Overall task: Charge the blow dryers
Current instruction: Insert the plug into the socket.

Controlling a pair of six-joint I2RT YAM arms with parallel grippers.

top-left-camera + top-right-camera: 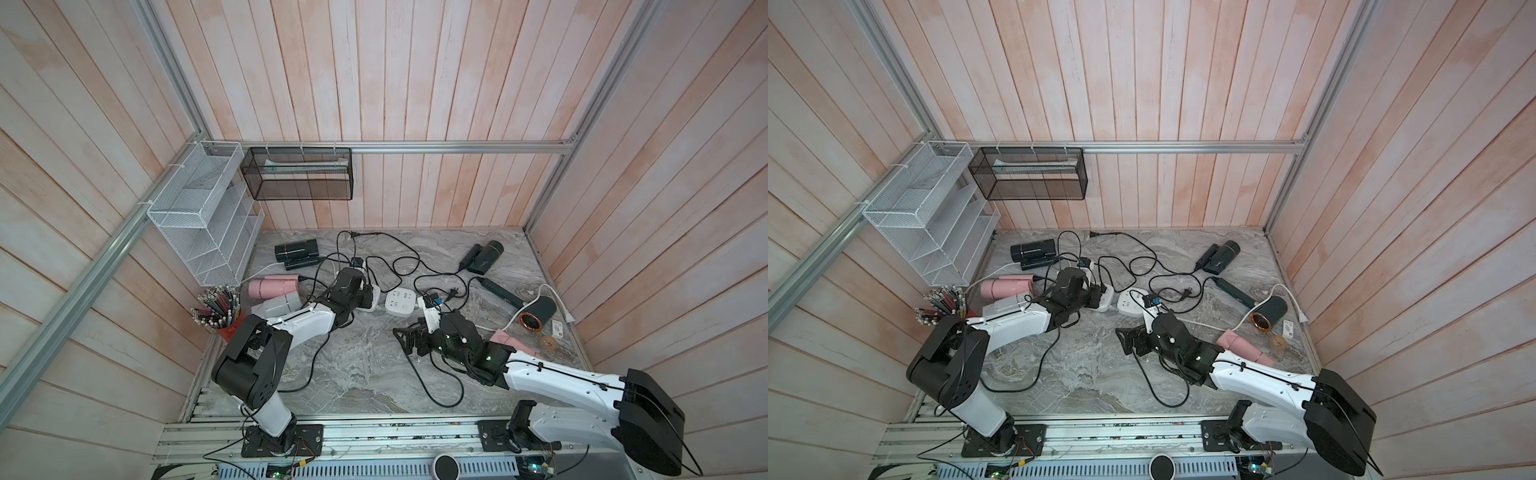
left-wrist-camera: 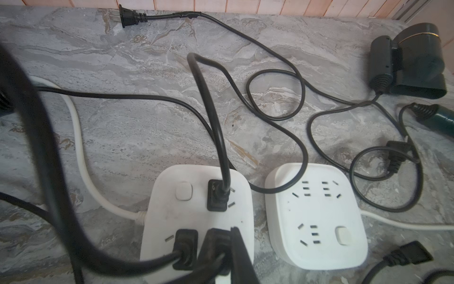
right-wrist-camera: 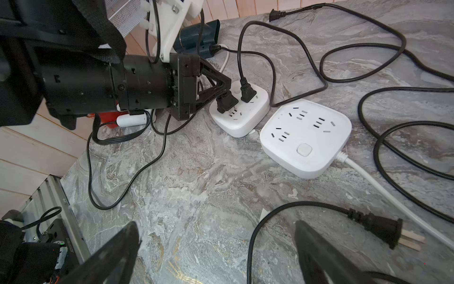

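Left gripper [image 3: 222,91] pinches a black plug [image 3: 227,102] in a power strip [image 3: 245,123], right gripper [image 3: 216,236] gapes; white tag [image 1: 557,328] unreadable

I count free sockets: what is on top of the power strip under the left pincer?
Three black plugs and a white button; the left pincer is shut on one plug. Sockets beneath are covered.

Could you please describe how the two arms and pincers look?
The left arm and right arm have white shells, black joints and thin black cables along them. A green light glows on the right wrist. The left pincer and right pincer are black, tapering triangular frames.
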